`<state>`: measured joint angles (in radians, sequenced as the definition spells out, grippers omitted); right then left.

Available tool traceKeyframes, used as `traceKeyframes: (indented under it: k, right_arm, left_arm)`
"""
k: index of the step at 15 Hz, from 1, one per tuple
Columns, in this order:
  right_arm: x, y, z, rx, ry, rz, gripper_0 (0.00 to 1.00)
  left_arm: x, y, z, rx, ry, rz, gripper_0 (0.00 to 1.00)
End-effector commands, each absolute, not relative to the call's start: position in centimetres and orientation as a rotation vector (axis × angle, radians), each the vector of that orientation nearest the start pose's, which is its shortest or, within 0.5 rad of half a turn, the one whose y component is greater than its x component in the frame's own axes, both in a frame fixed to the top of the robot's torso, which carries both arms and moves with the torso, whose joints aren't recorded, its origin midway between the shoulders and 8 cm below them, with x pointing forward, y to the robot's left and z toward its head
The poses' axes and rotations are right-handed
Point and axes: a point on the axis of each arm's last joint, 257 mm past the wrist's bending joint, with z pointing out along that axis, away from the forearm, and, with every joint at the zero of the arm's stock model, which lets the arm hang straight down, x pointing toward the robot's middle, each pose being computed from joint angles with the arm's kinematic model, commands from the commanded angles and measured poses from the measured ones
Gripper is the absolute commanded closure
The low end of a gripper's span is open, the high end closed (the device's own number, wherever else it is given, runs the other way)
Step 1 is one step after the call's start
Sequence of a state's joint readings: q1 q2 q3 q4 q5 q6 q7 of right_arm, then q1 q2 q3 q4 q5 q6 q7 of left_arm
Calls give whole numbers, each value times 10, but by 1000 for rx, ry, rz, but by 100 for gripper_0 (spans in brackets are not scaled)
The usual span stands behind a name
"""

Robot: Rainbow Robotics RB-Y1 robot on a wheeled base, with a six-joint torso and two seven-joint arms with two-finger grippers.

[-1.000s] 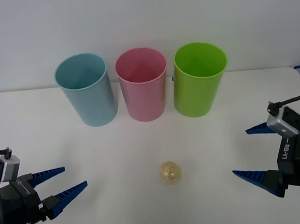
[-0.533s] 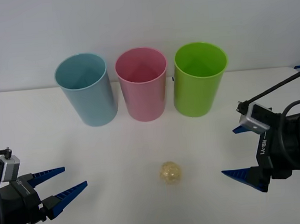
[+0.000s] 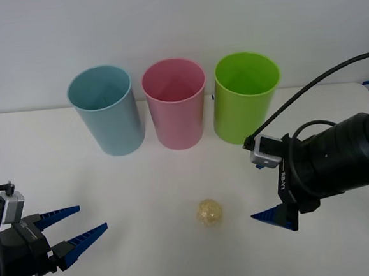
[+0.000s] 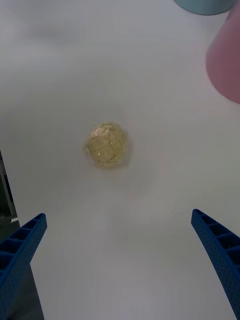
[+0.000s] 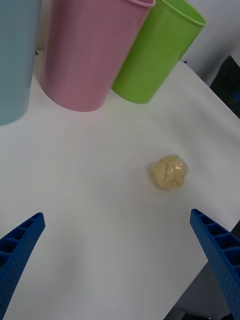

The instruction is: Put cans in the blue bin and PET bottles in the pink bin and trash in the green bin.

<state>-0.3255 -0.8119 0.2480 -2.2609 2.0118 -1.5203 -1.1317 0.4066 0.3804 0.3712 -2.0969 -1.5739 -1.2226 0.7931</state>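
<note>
A: Front view. Three bins stand in a row at the back of the table [image 3: 144,192]: blue bin [image 3: 105,110] on the robot's left, pink bin [image 3: 175,102] in the middle, green bin [image 3: 244,96] on the right. The trash [image 3: 210,212], a small crumpled ball, lies alone in front of the pink bin, well apart from all three.

B: Arms?

A: Right gripper [image 3: 271,188] sits just right of the ball, fingers spread, holding nothing. Left gripper [image 3: 76,229] is parked low at the left edge, also spread and empty.

B: Right wrist view?

A: Ball [image 4: 106,146] lies ahead of the gripper, roughly midway between its two blue fingers [image 4: 217,250], not touched. Pink bin's wall [image 4: 226,60] is at the corner.

B: Left wrist view?

A: Ball [image 5: 170,172] on bare table, the pink bin [image 5: 90,50] and green bin [image 5: 157,50] behind it. Nothing near its own fingers [image 5: 22,240].

B: So which step?

A: Approach for the pick, I'd say (no contact yet). Next move: advance and lower until the fingers straddle the ball, close gently, then carry it to the green bin. Ball is light and round, may roll if one finger hits first.
</note>
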Motion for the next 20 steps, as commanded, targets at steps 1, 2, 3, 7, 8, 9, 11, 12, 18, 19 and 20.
traceKeyframes:
  k: [1,2,3,7,8,9,11,12,18,19,20]
  right_arm:
    - [361,-114,-205,-1649,2019,259,0]
    - [362,-110,-211,-1666,2022,263,0]
    - [364,-107,-216,-1673,2019,273,0]
    - [377,-93,-240,-1688,2014,295,0]
    - [381,-93,-244,-1698,2003,279,0]
    - [386,-91,-250,-1702,2000,276,0]
    - [386,-89,-258,-1709,2011,277,0]
    - [384,-90,-263,-1724,2018,270,0]
    - [385,-68,-296,-1700,2020,331,0]
    - [387,-63,-300,-1687,2020,346,0]
    - [389,-58,-302,-1676,2018,352,0]
  left_arm:
    - [322,227,-220,482,1974,-773,0]
    - [322,227,-220,482,1974,-773,0]
    - [322,227,-220,482,1974,-773,0]
    - [322,227,-220,482,1974,-773,0]
    - [322,227,-220,482,1974,-773,0]
    - [322,227,-220,482,1974,-773,0]
    - [322,227,-220,482,1974,-773,0]
    - [322,227,-220,482,1974,-773,0]
    - [322,227,-220,482,1974,-773,0]
    - [322,227,-220,482,1974,-773,0]
    - [322,227,-220,482,1974,-773,0]
